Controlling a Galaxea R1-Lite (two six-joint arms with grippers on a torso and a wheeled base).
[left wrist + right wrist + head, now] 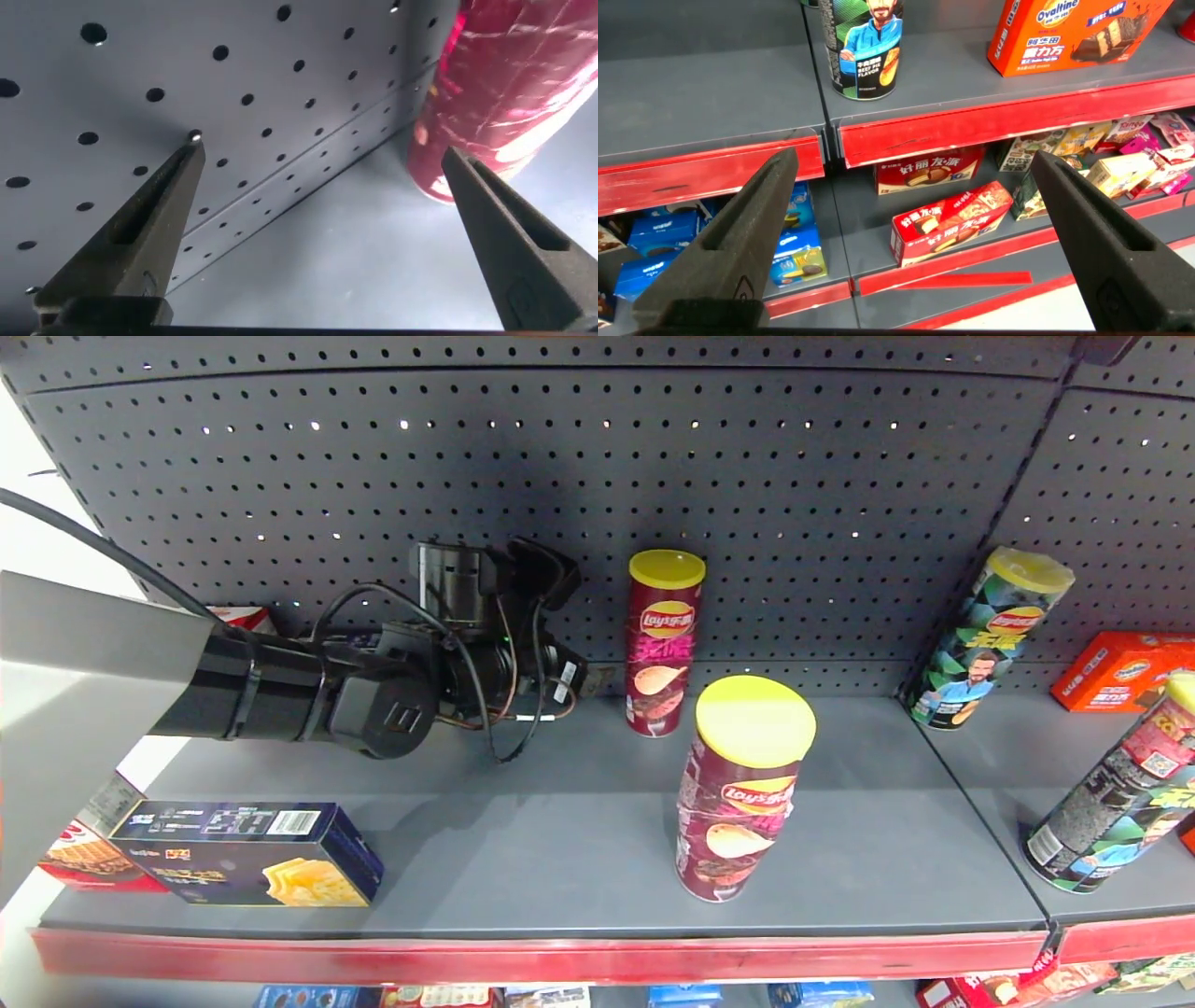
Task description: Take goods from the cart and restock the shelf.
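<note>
Two maroon chip cans with yellow lids stand upright on the grey shelf. The rear can is near the pegboard back wall and the front can is nearer the shelf's edge. My left gripper is deep in the shelf, just left of the rear can. It is open with nothing between its fingers and faces the pegboard. In the head view the left gripper sits close beside that can, apart from it. My right gripper is open and empty, out in front of the shelving.
A blue box and a red box lie at the shelf's front left. Green-and-black cans and an orange box occupy the bay to the right. Lower shelves hold red boxes and blue packs.
</note>
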